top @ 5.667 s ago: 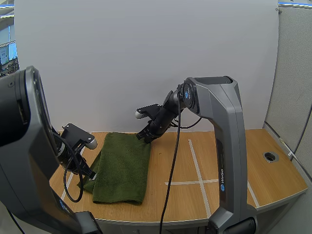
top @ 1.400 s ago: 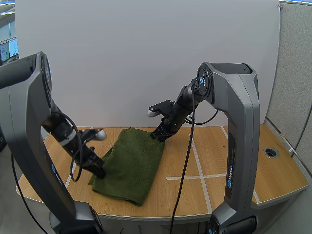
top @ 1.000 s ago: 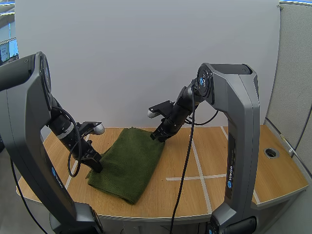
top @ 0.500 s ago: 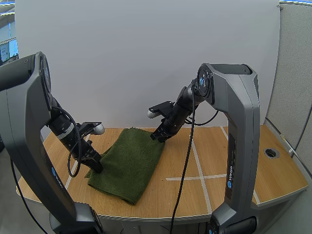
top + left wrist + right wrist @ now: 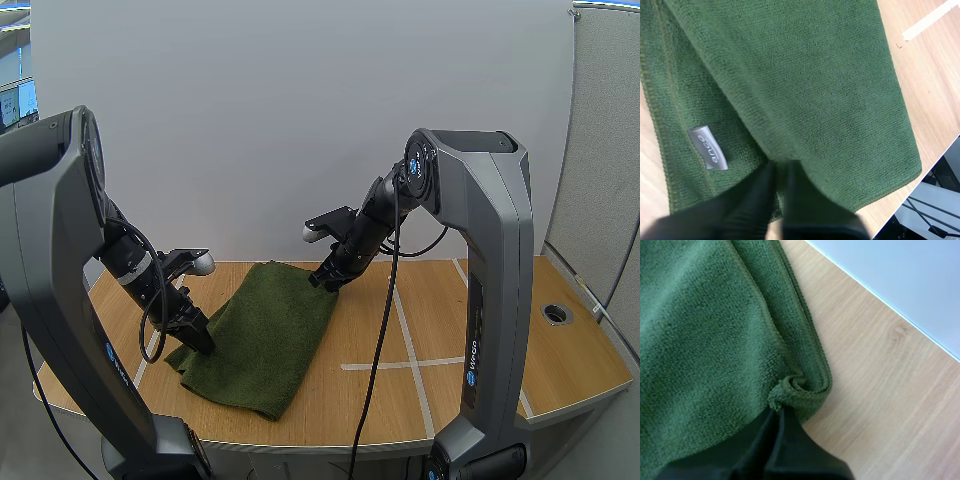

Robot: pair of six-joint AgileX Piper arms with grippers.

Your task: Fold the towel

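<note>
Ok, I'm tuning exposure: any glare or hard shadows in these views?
High view: even light, no glare on the table, soft shadow under the towel. Left wrist view: left claw dark against the evenly lit towel. Right wrist view: right claw dark, no glare either.

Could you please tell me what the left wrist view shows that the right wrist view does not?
Only the left wrist view: a grey label sewn on the towel, a white tape strip on the table, and the left claw closing on a fold. Only the right wrist view: the right claw pinching the towel's puckered corner. Both: green towel on the wooden table, and that arm's claw.
</note>
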